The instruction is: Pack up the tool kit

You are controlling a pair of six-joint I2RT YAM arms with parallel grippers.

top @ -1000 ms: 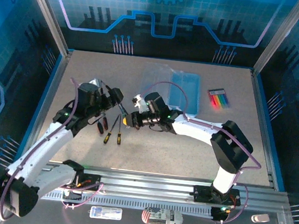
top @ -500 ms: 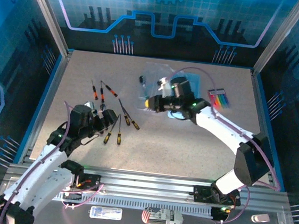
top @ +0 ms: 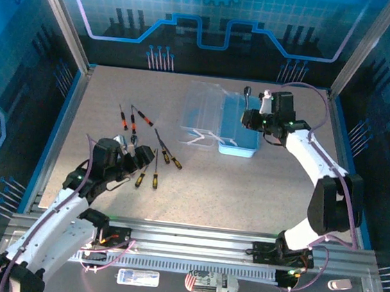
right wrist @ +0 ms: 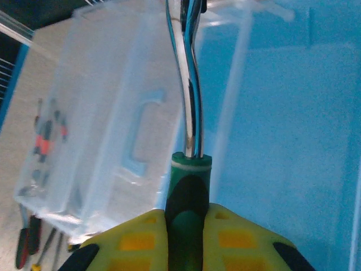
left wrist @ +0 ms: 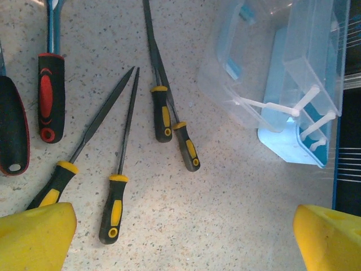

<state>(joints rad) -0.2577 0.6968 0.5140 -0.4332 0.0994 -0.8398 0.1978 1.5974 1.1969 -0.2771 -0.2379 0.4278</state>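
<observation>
The tool kit case lies open at the back: a blue base (top: 240, 128) (right wrist: 293, 141) with a clear lid (top: 202, 106) (right wrist: 113, 113) folded out to its left. My right gripper (top: 252, 116) (right wrist: 188, 237) is shut on a green-handled tool (top: 246, 98) (right wrist: 189, 186), whose chrome shank points out over the case. Several yellow-handled files (top: 156, 172) (left wrist: 115, 203) lie loose on the table. My left gripper (top: 138, 155) (left wrist: 183, 248) hovers well above them, open and holding nothing. Red-handled screwdrivers (top: 133, 121) (left wrist: 51, 96) lie further left.
A pack of bright coloured sticks (top: 285, 127) lies right of the case. The case (left wrist: 282, 84) sits up and right of the files in the left wrist view. Bare speckled table (top: 246, 186) spreads in front of the case. Blue walls ring the table.
My right arm has swung from the table's middle to the right and back, carrying the green-handled tool over the case. My left arm drew back toward the near left.
</observation>
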